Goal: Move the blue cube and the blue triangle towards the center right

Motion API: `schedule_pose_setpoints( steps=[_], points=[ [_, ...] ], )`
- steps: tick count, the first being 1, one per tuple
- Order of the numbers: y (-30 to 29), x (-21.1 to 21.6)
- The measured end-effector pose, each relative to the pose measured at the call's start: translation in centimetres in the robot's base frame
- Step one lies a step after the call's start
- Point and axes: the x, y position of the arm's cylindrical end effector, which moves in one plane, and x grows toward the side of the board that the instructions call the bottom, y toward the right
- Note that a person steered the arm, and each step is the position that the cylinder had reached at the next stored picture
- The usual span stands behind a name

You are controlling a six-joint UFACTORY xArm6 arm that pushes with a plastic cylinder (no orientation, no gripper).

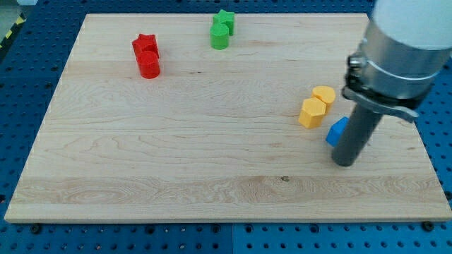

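One blue block [336, 131] lies on the wooden board at the view's right, below the yellow blocks; the rod covers most of it, so I cannot tell its shape. No second blue block shows; the rod or arm may hide it. My tip [344, 162] rests on the board just right of and below the blue block, touching or nearly touching it. The arm's grey and white body [399, 49] fills the view's upper right.
A yellow hexagon [312, 113] and a yellow heart [324, 95] sit together just left of and above the blue block. A red star [145, 45] and red cylinder [149, 65] lie at top left. A green star [224, 21] and green cylinder [219, 37] lie at top centre.
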Motion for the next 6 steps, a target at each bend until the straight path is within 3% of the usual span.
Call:
schedule_pose_setpoints(
  steps=[2,4,6],
  points=[
    [2.9,0.0],
    [-2.2,0.7],
    [-3.0,-1.5]
  ],
)
